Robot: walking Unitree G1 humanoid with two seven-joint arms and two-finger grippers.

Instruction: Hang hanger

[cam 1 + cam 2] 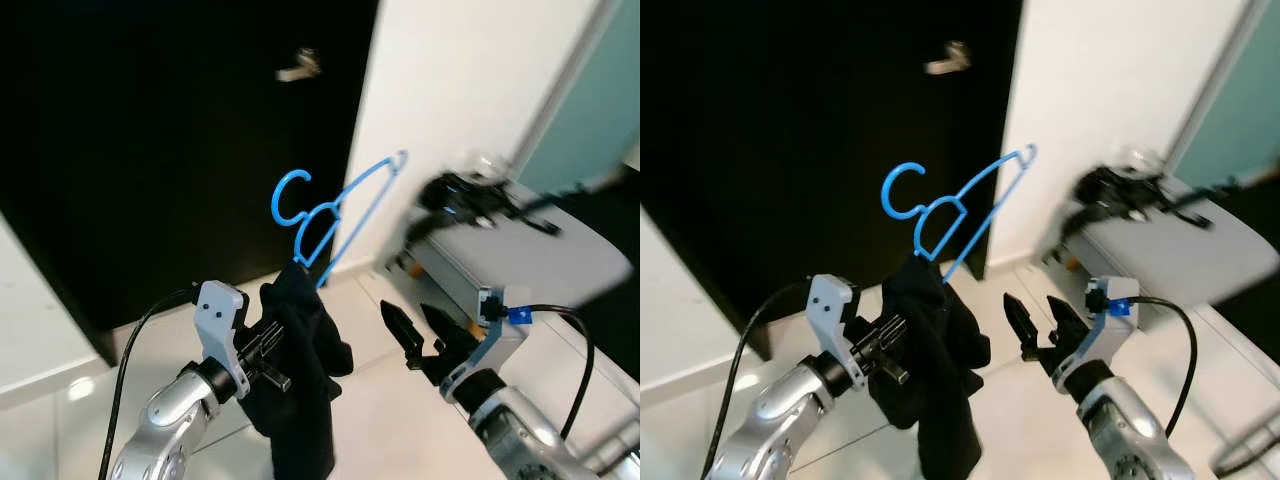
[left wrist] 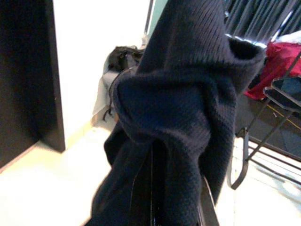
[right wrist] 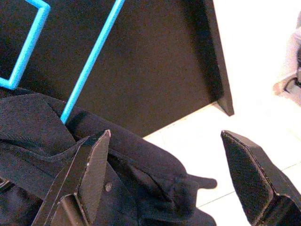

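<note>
Left pincer (image 1: 272, 352) grips garment (image 1: 300, 370) | hanger (image 1: 335, 215) above | right pincer (image 1: 420, 325) spread

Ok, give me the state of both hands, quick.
Left hand: shut on the dark garment that hangs on the blue hanger.
Right hand: open, holding nothing, beside the garment.

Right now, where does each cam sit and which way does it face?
Left eye, head: looks forward and down at the blue hanger, dark garment, black door; left gripper and right gripper show.
Right eye, head: same scene, shifted slightly.
Left wrist: looks along its fingers, buried in the garment, toward the white wall.
Right wrist: looks between its open fingers at garment and door.
Shared: the garment.
</note>
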